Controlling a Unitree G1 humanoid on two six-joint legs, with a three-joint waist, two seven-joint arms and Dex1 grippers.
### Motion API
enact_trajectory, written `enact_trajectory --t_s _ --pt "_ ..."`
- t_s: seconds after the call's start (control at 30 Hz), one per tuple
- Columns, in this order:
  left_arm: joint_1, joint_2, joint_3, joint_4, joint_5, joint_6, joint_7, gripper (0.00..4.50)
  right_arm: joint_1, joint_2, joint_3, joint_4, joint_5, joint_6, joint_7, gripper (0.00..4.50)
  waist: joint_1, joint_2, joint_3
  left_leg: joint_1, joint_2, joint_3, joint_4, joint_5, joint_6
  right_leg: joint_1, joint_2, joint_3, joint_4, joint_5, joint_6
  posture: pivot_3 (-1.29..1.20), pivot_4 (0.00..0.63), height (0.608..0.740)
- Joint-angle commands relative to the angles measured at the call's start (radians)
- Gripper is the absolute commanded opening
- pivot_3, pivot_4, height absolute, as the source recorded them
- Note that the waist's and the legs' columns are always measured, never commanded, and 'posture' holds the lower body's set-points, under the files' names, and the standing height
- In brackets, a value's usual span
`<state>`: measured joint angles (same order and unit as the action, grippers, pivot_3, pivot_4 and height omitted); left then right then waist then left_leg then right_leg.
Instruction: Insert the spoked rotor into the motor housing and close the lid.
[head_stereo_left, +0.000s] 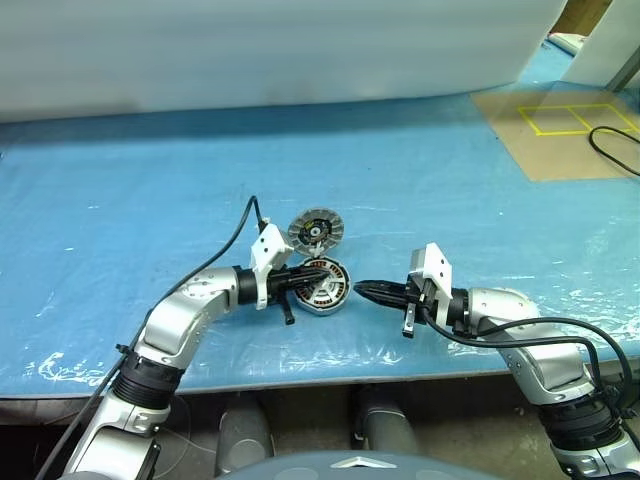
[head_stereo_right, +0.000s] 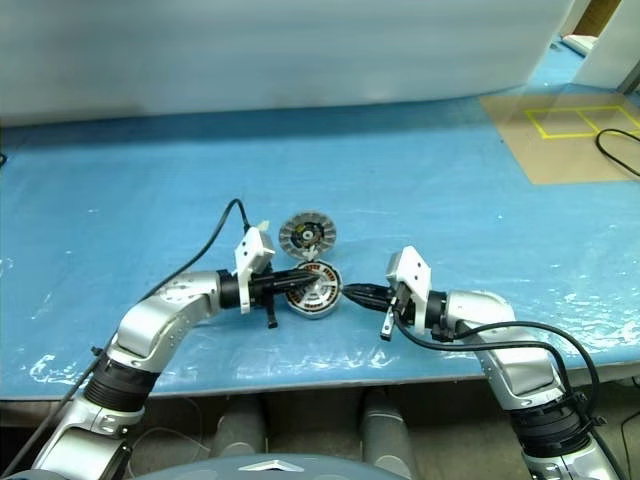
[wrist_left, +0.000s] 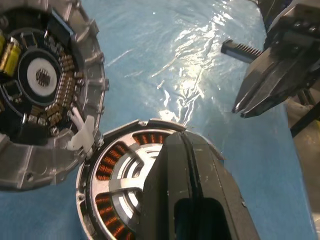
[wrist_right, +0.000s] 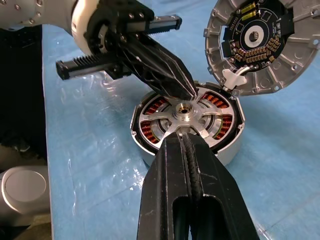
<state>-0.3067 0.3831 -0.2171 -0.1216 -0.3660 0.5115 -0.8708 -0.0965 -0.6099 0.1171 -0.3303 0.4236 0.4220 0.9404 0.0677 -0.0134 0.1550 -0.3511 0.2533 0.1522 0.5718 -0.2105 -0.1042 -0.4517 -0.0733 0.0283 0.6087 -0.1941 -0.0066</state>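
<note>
The motor housing (head_stereo_left: 322, 290) sits on the blue table, open, with copper windings (wrist_right: 155, 106) showing. The spoked rotor (wrist_right: 183, 108) lies inside it, silver spokes running out from a central hub. The lid (head_stereo_left: 316, 232) is swung back flat beyond the housing and joined at its rim, its circuit-board face (wrist_right: 255, 37) up. My left gripper (head_stereo_left: 325, 273) is shut, with nothing between its fingers, and its tips hover over the rotor near the hub (wrist_right: 189, 93). My right gripper (head_stereo_left: 358, 289) is shut too, pointing at the housing's right rim, its tips (wrist_right: 183, 137) just short of it.
A blue plastic sheet (head_stereo_left: 150, 200) covers the table, whose front edge runs close under both arms. At the back right lie a tan board with a yellow tape square (head_stereo_left: 565, 120) and a black cable (head_stereo_left: 612, 150). A pale panel (head_stereo_left: 280, 45) closes off the back.
</note>
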Motion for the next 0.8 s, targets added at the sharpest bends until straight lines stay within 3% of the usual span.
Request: enact_trajectory --t_s 0.03,0.33,0.67,0.8 --pt "0.001 -0.009 -0.041 0.027 0.052 -0.046 0.011 0.03 0.005 0.0 -0.03 -0.047 0.024 -0.007 -0.004 0.0 0.001 0.0 0.0 0.0 0.0 0.0 0.0 0.0 0.0 0.0 0.0 0.0 0.0 0.0 0.0 0.0 0.15 0.74" --pt "0.03 -0.005 -0.098 0.029 0.098 -0.046 0.014 0.03 -0.007 -0.003 -0.025 -0.047 0.02 -0.004 -0.008 0.0 0.003 0.002 -0.001 0.002 -0.001 0.0 0.0 0.0 0.0 0.004 -0.001 0.0 -0.001 0.0 0.0 0.0 0.15 0.74" --pt "0.134 0.009 0.191 -0.148 -0.216 -0.088 -0.083 0.03 -0.021 -0.004 -0.033 -0.036 0.031 -0.006 0.003 0.0 -0.001 0.002 -0.001 0.0 0.001 0.0 -0.001 0.0 0.0 0.001 0.0 -0.001 -0.001 0.0 0.0 0.0 0.15 0.74" --pt "0.199 0.073 0.267 -0.128 -0.23 -0.114 -0.116 0.03 -0.02 -0.01 -0.039 -0.047 0.043 -0.003 0.01 0.0 -0.002 0.002 -0.001 0.001 0.0 0.0 -0.001 0.0 0.0 0.001 0.0 0.0 -0.002 0.0 0.0 0.0 0.15 0.74"
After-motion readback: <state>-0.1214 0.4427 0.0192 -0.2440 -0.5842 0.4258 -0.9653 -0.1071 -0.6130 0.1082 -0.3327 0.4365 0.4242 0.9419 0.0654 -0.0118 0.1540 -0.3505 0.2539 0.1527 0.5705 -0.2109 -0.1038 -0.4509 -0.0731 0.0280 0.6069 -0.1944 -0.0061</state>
